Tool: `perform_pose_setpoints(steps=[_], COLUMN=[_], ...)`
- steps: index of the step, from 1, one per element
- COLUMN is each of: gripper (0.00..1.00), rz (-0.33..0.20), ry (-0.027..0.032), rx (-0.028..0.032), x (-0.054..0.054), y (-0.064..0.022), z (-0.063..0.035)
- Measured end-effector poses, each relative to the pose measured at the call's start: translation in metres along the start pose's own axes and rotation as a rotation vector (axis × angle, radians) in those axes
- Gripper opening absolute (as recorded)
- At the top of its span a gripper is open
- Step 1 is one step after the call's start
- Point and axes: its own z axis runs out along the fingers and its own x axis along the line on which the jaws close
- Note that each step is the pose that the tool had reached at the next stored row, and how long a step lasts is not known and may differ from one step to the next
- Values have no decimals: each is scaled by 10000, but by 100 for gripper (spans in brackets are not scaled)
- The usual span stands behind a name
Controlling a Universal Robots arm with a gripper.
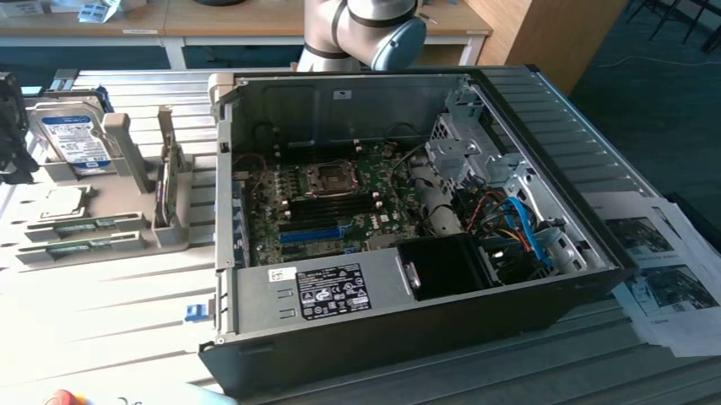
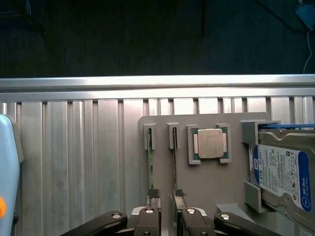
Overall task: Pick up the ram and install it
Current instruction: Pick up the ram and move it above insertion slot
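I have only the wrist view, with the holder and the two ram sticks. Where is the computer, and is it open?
Observer: The computer case lies on its side, to the exterior view's right of the holder. Its side panel is off.
Operator: Does the motherboard face up?
Observer: Yes. The motherboard faces up, uncovered, and dark long slots lie beside the processor socket.
Operator: What else lies near the case?
Observer: Printed sheets lie at the exterior view's right of the case.
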Motion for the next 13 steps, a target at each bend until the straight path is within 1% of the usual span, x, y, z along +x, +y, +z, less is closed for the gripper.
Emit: perform_pose_setpoints(steps=[13], gripper=[24], rz=[0], ry=[0], rx=[2], x=[5], y=[-8], z=[229])
